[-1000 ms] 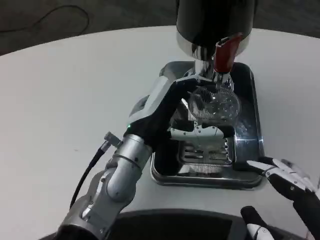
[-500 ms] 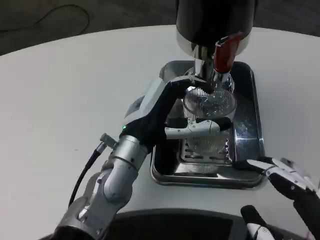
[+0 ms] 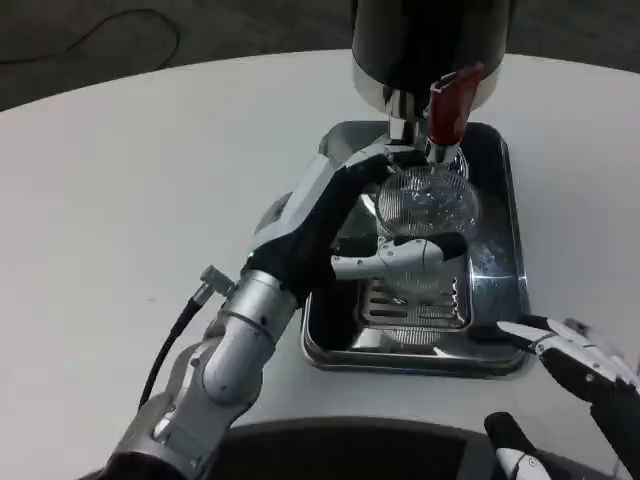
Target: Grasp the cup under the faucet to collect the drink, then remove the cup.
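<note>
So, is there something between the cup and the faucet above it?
Nothing visible does. The left robot hand holds the cup over the tray, right below the faucet, with its open top facing the spout.

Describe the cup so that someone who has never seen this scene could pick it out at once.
Start at the black dispenser at the far side of the white table, then drop to its red tap handle. Right below, over the steel tray, sits the cup, gripped by the left hand. It is the only clear, ribbed thing there.
</note>
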